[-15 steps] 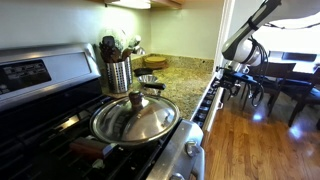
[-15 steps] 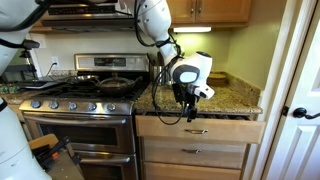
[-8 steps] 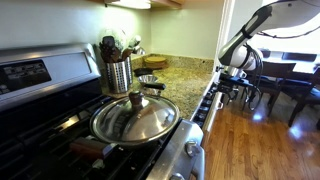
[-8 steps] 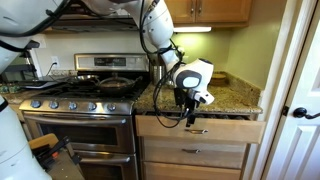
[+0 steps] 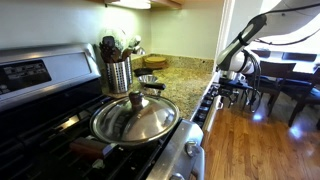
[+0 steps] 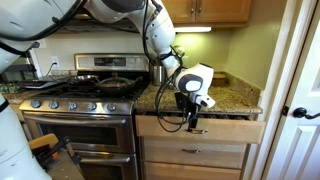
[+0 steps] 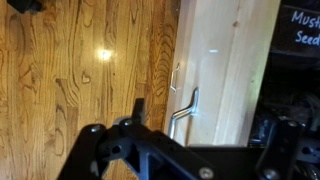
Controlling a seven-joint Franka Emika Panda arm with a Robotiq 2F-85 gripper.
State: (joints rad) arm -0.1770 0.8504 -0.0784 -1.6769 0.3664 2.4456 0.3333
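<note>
Hovering open jaws near drawer handle [image 7: 185, 110], its length horizontal

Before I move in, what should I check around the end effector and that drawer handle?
1. Black end effector open: ok.
2. End effector empty: ok.
3. Silver metal handle of the light wooden top drawer in view: ok.
4. Drawer open: ok.
5. End effector lined up on the handle: cannot tell.
6. End effector touching the handle: no.
</note>
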